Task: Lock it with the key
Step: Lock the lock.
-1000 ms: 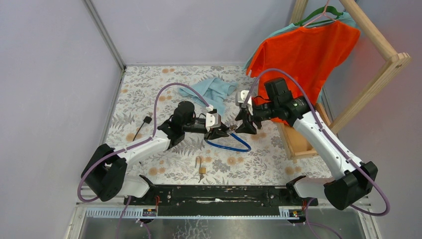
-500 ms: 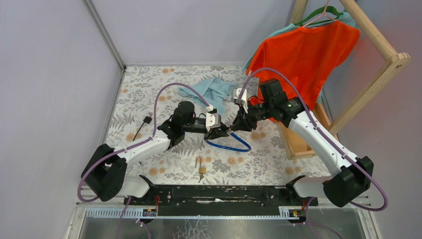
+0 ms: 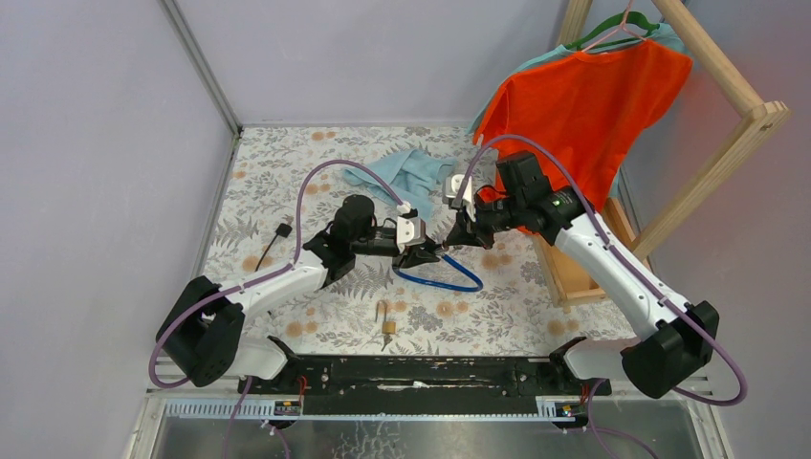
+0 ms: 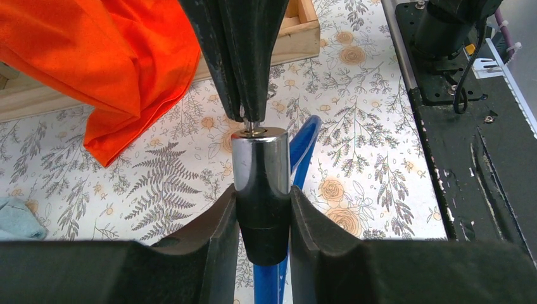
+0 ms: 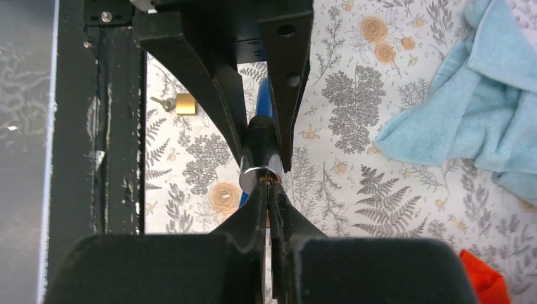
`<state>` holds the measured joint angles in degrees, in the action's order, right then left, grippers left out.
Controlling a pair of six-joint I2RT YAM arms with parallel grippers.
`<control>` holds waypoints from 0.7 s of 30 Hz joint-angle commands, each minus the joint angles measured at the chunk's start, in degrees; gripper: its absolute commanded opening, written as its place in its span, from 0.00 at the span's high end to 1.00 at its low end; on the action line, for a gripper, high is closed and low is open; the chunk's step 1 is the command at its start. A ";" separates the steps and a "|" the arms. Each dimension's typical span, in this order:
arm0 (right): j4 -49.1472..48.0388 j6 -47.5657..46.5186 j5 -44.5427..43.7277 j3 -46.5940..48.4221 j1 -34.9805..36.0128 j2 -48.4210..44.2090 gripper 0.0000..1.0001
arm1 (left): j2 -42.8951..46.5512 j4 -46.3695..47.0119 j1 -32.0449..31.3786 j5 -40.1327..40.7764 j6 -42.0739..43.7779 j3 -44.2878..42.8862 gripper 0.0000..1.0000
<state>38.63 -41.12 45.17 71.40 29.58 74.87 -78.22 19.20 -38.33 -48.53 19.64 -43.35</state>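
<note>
My left gripper [image 4: 263, 202] is shut on a cable lock barrel [image 4: 259, 171], chrome at its end and black below, with its blue cable [image 3: 445, 283] looping down to the table. It holds the barrel tilted, chrome end up, above the table's middle [image 3: 427, 254]. My right gripper [image 3: 449, 247] meets the barrel's chrome face head-on. Its fingertips [image 4: 244, 107] are pinched together on the key [image 4: 252, 129], a tiny metal stub standing out of the keyhole. In the right wrist view the key is almost hidden between my closed fingers [image 5: 259, 209], which touch the barrel [image 5: 261, 166].
A brass padlock [image 3: 388, 327] lies near the front rail [image 3: 421, 373], with a small second key [image 5: 161, 101] beside it. A light-blue cloth [image 3: 406, 170] lies behind the grippers. An orange T-shirt [image 3: 583, 96] hangs on a wooden rack at right. A black USB plug [image 3: 283, 230] lies left.
My right gripper has closed from open to shut on the key. The left arm and the lock have stayed still.
</note>
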 commanded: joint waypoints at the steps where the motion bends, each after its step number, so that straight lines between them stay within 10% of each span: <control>1: 3.86 -9.61 -3.44 1.59 0.05 -1.76 1.00 | 0.42 -1.33 -0.31 -0.16 -0.21 1.38 1.00; 21: 15.72 -15.83 -12.65 13.86 -0.37 0.54 1.00 | 2.05 -7.01 -0.27 2.37 7.66 2.23 1.00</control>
<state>50.41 -54.37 41.06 80.34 31.07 76.27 -76.20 21.21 -39.29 -46.00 23.70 -43.27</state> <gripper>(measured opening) 0.020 0.341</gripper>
